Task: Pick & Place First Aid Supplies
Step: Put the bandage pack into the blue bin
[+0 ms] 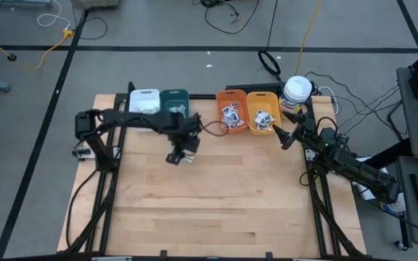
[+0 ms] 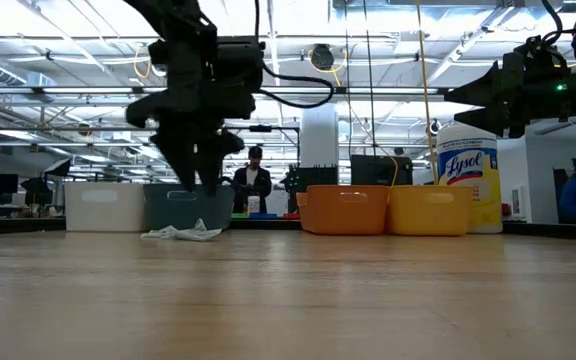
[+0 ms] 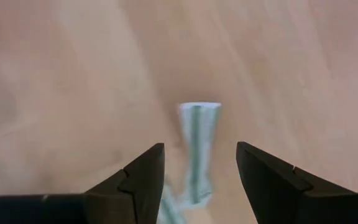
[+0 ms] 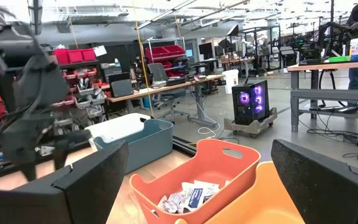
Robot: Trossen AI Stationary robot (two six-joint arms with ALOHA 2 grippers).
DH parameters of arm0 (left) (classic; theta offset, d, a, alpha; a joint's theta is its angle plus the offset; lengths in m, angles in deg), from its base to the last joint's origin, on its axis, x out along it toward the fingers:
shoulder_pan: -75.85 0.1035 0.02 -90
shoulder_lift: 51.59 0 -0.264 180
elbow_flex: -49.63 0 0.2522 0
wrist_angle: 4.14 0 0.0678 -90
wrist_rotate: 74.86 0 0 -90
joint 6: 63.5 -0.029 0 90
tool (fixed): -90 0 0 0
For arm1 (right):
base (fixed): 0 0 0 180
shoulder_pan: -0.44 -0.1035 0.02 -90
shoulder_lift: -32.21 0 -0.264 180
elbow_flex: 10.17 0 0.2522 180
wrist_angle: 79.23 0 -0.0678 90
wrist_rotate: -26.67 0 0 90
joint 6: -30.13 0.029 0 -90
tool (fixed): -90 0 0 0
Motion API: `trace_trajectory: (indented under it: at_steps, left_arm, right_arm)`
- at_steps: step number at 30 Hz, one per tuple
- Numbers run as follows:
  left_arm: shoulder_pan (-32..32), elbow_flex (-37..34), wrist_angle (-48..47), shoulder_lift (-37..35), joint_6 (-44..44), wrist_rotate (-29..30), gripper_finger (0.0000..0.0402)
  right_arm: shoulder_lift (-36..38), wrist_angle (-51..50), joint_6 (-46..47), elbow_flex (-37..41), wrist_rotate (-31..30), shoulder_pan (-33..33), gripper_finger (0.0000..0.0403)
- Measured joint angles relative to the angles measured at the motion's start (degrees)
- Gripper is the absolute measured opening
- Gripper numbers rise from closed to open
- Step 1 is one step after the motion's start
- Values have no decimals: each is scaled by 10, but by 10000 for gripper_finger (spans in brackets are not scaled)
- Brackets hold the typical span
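Note:
A narrow pale-green strip packet (image 3: 199, 121) lies flat on the wooden table (image 1: 216, 203), part of a small heap of packets (image 2: 183, 232) in front of the teal bin (image 1: 174, 100). My left gripper (image 3: 201, 149) hangs above it, pointing steeply down, open, with a finger on either side of the strip and clear of it (image 2: 203, 180). More first aid supplies lie in the orange bin (image 1: 230, 114) and the yellow bin (image 1: 263, 119). My right gripper (image 1: 280, 138) waits raised at the right, open and holding nothing, facing the orange bin (image 4: 191, 168).
A white bin (image 1: 144, 100) stands left of the teal one in the row along the far edge. A white canister with a yellow label (image 1: 296, 90) stands at the far right. The near half of the table is bare wood. A person (image 2: 255, 180) stands in the room behind.

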Motion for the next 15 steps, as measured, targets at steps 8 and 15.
trace_trajectory:
  at_steps: [8,15]
  left_arm:
    - [-33,-70,75,0,26,5,203]
    - [-35,-127,131,0,45,42,202]
  right_arm:
    - [0,0,0,0,0,0,392]
    - [0,0,0,0,0,0,392]
